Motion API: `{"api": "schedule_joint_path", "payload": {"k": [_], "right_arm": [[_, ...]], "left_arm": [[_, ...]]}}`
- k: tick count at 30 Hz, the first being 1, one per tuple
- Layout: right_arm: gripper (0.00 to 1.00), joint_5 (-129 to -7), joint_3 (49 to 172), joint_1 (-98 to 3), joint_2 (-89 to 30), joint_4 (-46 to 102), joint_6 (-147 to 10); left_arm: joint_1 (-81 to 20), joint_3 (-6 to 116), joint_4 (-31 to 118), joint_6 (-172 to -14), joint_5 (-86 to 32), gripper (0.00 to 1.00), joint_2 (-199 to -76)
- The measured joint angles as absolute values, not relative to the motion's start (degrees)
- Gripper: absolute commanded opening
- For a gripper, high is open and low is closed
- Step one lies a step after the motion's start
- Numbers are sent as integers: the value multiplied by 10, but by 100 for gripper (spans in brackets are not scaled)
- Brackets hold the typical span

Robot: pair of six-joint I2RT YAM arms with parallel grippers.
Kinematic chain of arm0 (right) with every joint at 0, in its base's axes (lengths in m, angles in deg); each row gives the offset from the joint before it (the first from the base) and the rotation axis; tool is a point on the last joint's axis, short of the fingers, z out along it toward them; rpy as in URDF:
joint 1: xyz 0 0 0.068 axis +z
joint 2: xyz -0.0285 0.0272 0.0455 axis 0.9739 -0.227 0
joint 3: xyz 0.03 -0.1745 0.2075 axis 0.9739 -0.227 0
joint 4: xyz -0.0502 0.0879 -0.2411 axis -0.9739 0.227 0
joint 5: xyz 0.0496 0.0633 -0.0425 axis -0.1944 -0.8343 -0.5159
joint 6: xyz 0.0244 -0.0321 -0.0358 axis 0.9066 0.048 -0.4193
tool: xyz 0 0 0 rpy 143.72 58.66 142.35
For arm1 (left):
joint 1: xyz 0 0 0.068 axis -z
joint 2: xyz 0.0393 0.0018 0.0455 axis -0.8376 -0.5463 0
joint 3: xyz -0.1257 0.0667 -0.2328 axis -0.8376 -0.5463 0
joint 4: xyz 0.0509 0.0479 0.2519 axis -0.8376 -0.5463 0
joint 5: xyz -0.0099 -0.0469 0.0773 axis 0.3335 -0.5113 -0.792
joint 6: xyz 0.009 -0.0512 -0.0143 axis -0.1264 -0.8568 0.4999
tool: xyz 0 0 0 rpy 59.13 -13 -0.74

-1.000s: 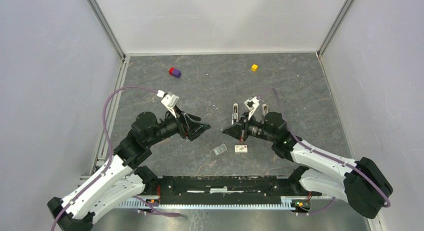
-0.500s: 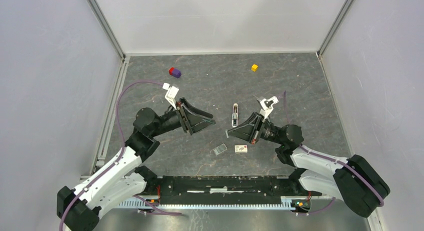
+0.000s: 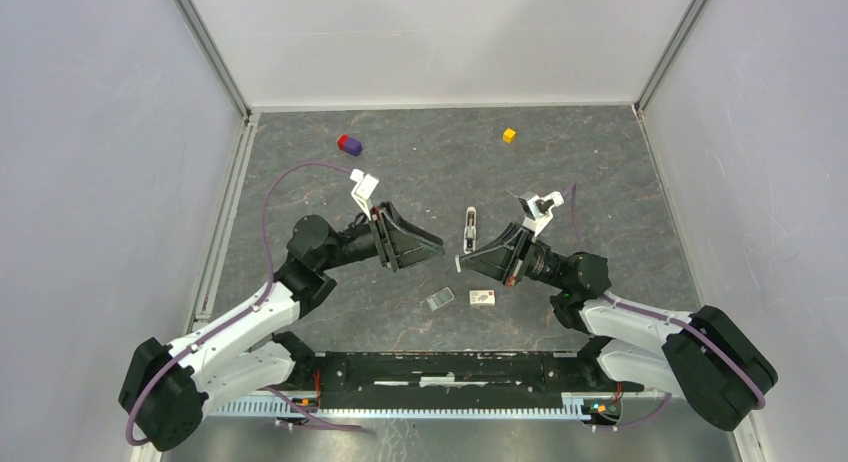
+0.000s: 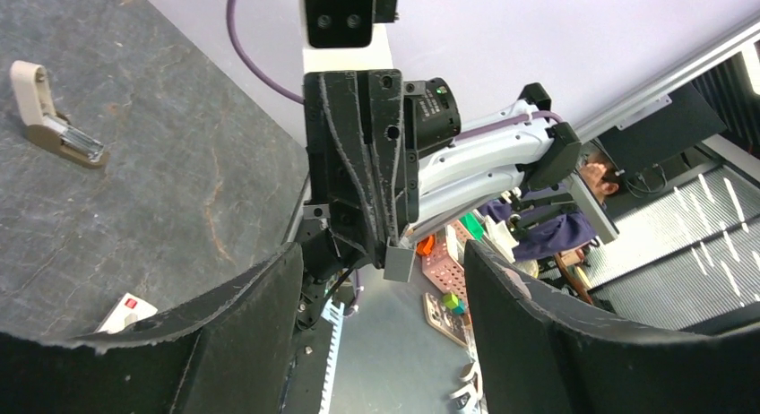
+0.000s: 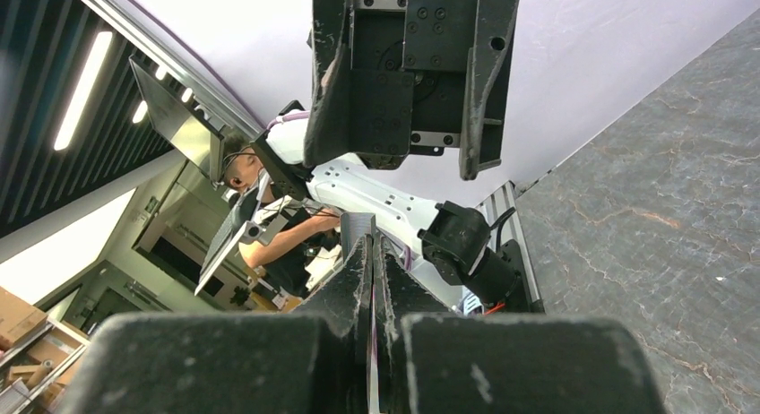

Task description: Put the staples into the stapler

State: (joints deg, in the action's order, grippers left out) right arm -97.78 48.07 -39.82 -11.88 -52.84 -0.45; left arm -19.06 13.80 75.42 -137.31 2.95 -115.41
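Seemingly staples [image 4: 399, 263] pinched in right gripper [image 3: 461, 266], clearest from left wrist, left gripper [image 3: 440, 249] apart.

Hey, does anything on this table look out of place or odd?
Nothing looks spilled or broken. The stapler lies hinged open on the table, as loading needs. The right gripper is shut on a small grey piece. The only strays are a red-and-purple cube and a yellow cube at the far edge.

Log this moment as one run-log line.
left gripper: open, facing right gripper | right gripper: shut on grey staple strip | stapler: open on table, untouched | stage: loading not yet done
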Motion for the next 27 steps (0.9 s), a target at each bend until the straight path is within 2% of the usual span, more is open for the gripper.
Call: {"api": "schedule_joint_path", "payload": {"k": [18, 27], "right_arm": [[0, -960, 481, -397, -124, -522, -5], [0, -953, 475, -394, -124, -516, -5]], "left_arm": [[-139, 140, 796, -1373, 31, 62, -1204], [-136, 142, 809, -1373, 31, 48, -1211]]}}
